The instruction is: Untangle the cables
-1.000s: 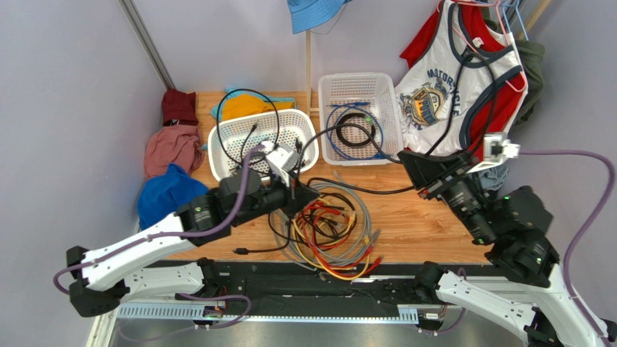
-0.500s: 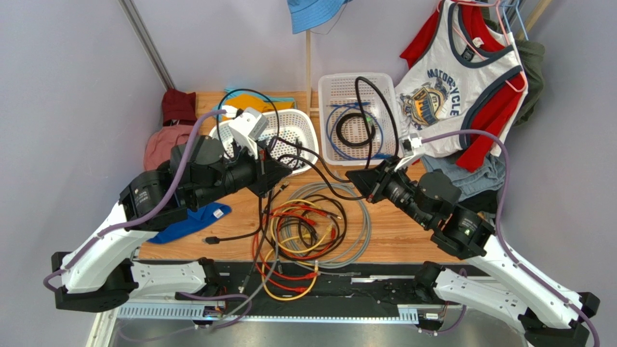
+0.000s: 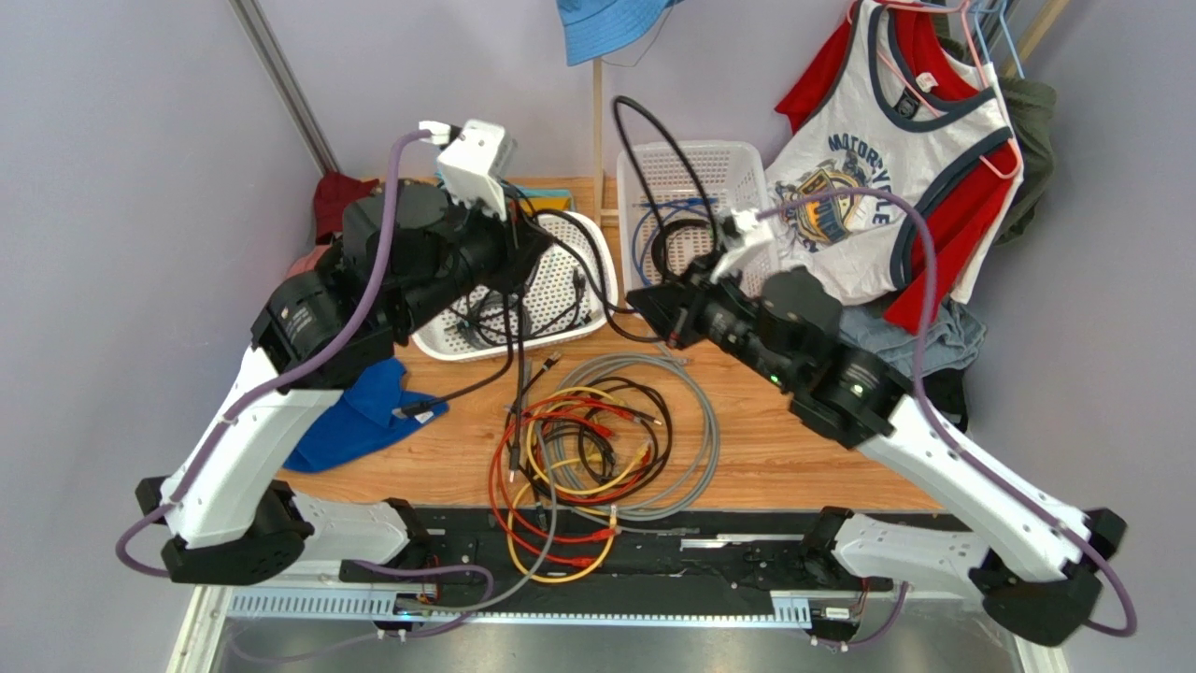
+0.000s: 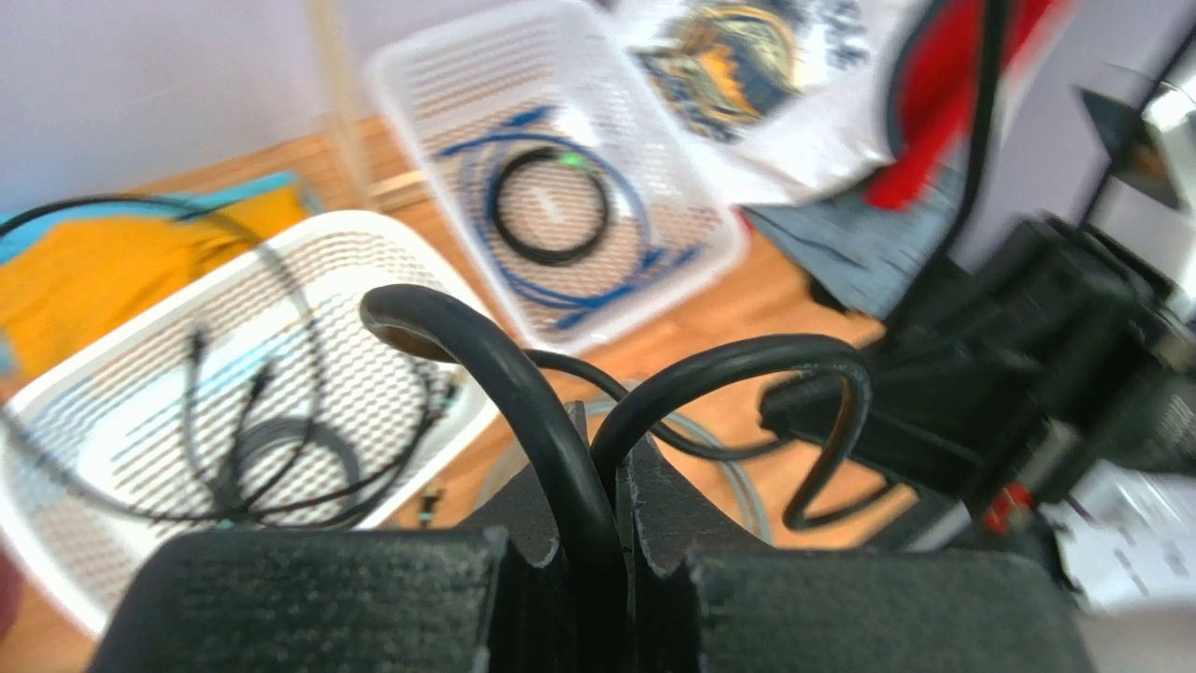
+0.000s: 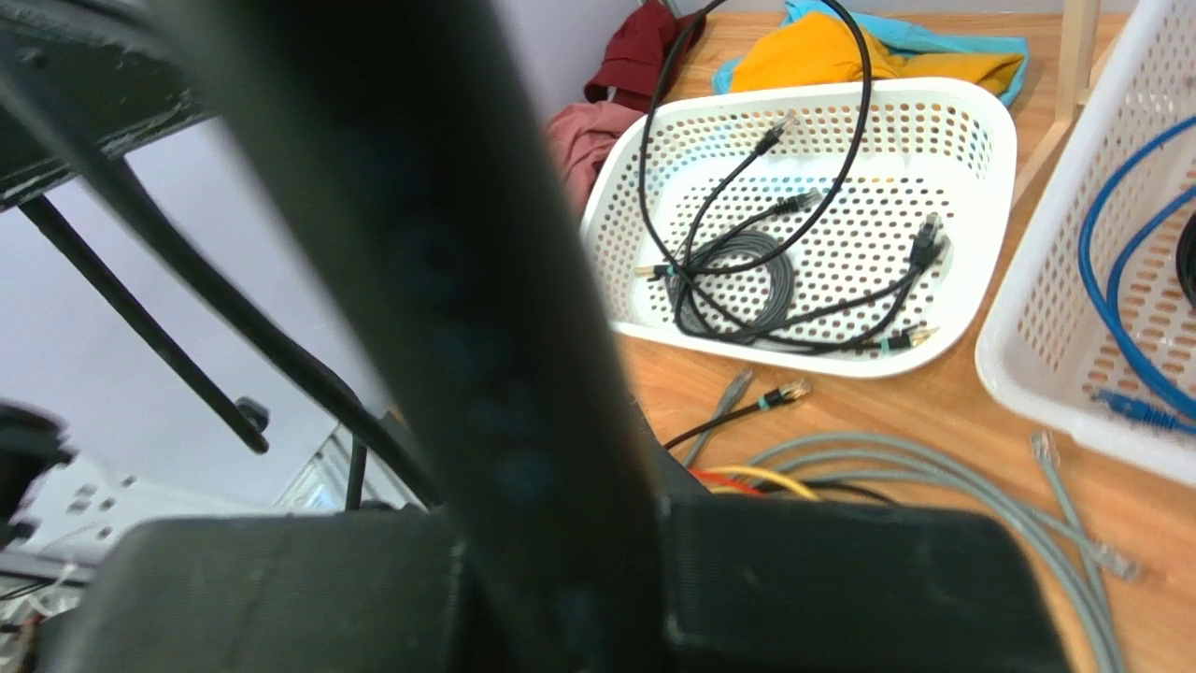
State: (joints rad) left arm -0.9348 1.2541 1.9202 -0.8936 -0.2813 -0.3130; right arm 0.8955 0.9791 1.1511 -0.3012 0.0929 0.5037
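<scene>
A tangle of red, orange, yellow, black and grey cables lies on the wooden table. One thick black cable is lifted clear of it and runs between both grippers. My left gripper hangs over the left white basket and is shut on this black cable, which loops out past its fingers. My right gripper is shut on the same cable, which shows as a blurred black band in the right wrist view. A loop of the cable arcs up over the right basket.
The left basket holds coiled thin black cords. The right basket holds a blue cable and a black coil. A blue cloth and red clothes lie at the left. A tank top hangs at the right.
The left arm rose, the right one came down, and both swung left, the left gripper to over the left basket and the right gripper toward the middle. The thick black cable came up off the pile.
</scene>
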